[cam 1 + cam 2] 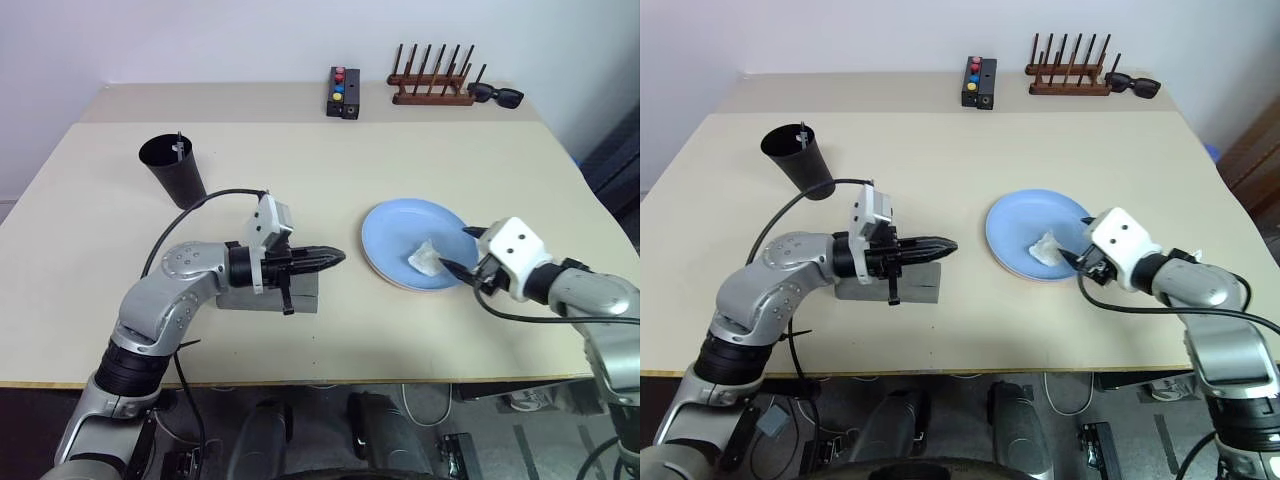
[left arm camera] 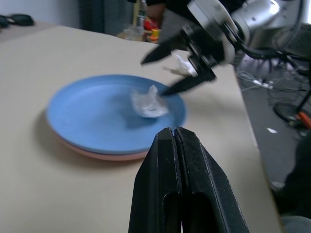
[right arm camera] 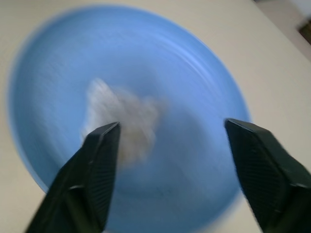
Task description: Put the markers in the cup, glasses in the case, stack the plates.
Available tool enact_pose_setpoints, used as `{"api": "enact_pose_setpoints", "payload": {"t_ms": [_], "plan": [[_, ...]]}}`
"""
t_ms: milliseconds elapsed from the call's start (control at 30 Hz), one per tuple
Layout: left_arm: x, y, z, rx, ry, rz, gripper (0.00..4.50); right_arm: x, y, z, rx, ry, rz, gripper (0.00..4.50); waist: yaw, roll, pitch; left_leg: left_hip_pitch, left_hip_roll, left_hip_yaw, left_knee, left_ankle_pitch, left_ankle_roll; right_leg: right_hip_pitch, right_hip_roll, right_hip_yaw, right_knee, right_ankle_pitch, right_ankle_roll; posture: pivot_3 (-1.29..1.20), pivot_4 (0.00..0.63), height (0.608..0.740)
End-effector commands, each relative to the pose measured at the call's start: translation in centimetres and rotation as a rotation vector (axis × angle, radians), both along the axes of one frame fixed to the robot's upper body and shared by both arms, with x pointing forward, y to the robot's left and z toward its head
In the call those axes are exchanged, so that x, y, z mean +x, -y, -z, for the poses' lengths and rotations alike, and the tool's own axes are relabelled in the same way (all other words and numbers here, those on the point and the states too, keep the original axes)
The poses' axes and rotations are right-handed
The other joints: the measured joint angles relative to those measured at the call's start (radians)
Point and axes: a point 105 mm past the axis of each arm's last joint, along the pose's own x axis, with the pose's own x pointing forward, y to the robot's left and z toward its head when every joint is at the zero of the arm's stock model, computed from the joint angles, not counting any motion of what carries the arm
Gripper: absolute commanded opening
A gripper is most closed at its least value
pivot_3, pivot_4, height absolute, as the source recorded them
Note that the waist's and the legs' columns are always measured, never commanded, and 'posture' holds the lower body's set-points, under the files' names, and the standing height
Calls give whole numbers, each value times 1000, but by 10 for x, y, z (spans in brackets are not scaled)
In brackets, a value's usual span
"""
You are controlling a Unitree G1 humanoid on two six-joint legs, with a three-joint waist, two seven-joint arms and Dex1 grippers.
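Plates (image 1: 405, 240) lie stacked, blue over pink, a crumpled white scrap (image 1: 424, 257) on top just ahead of the right gripper (image 3: 170, 145), jaws wide; left gripper (image 2: 174, 133) pressed closed above the grey case (image 1: 920, 290)

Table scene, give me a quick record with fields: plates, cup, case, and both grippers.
plates: blue plate stacked on pink plate
on top: crumpled white wad lies on the blue plate
cup: black cup, upright, a marker poking out
case: grey case under the left arm
left gripper: jaws shut, empty
right gripper: jaws open over the plate, near the wad
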Motion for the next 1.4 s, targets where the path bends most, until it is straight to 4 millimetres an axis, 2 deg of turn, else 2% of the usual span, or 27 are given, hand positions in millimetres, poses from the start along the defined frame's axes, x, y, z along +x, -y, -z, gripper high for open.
{"api": "enact_pose_setpoints", "payload": {"t_ms": [33, 100, 233, 467, 567, 700, 733, 900, 1000, 1100, 1200, 1267, 1400], "plan": [[-8, 10, -3, 0, 49, 53, 0, -8, 53, -13, -28, 53, 188, 3450, 0, 0, 0, 0, 0, 0, 0, 0, 0, 0, 0, 0, 0, 0, 0, 0, 150, 735], [-10, 13, -1, 1, 50, 72, 0, -14, 84, -10, -60, 61, 311, 3450, -2, 0, 0, 0, 0, 1, 0, 0, 0, 0, 0, 0, 0, 0, 0, 0, 150, 735], [-11, 15, 2, 1, 51, 81, 0, -25, 118, 5, -42, 16, 467, 3450, -10, 1, 0, 2, 0, 1, 0, 0, 0, 0, 1, 1, 1, 0, -1, 0, 150, 735], [-11, 15, 5, 7, 57, 85, 0, -17, 132, 29, 70, -47, 597, 3450, -10, 1, -1, 2, 1, 1, 0, 0, 0, 0, 2, 1, 1, 0, -1, 0, 150, 735], [-10, 13, 5, 9, 64, 71, 0, -13, 129, 28, 149, -52, 608, 2561, -8, 2, -1, 2, 0, 2, 0, 0, 0, 0, 1, 2, 1, 0, -1, 0, 150, 735], [-10, 11, 4, 9, 62, 56, 0, -13, 127, 29, 180, -76, 614, 676, -5, 2, -1, 1, 0, 1, 0, 0, 0, 0, 1, 2, 1, 0, -1, 0, 150, 735], [-10, 11, 4, 7, 61, 53, 0, -13, 127, 30, 182, -82, 618, 43, -5, 2, -1, 1, 0, 1, 0, 0, 0, 0, 1, 2, 1, 0, -1, 0, 150, 735], [-6, 8, 0, 2, 61, 42, 0, -11, 120, 27, 160, -60, 595, 15, -6, 2, -1, 1, 0, 1, 0, 0, 0, 0, 1, 2, 1, 0, -1, 0, 150, 735], [-2, 6, -3, 5, 69, 31, 0, -5, 104, 8, 128, 19, 509, 15, -8, 2, -1, 1, 0, 1, 0, 0, 0, 0, 1, 2, 1, 0, -1, 0, 150, 735], [3, 3, -7, 7, 76, 17, 0, 3, 59, -24, 155, 106, 313, 15, -13, 2, -1, 2, 0, 1, 0, 0, 0, 0, 2, 2, 1, 0, 0, 0, 150, 735], [8, -1, -9, 11, 80, -3, 0, 9, 8, -43, 196, 132, 124, 15, -20, 2, -1, 2, 1, 1, -1, 0, 0, 0, 3, 1, 1, 0, 0, 0, 150, 735], [10, -3, -10, 15, 82, -13, 0, 16, -20, -44, 223, 116, 60, 15, -21, 2, -1, 2, 1, 0, -1, 0, 0, 0, 3, 1, 1, 0, 0, 0, 150, 735], [11, -6, -11, 19, 86, -28, 0, 28, -59, -31, 261, 53, -15, 15, -16, 2, -1, 1, 1, 0, -1, 0, 0, 0, 2, 0, 0, 0, 0, 0, 150, 735]]}}
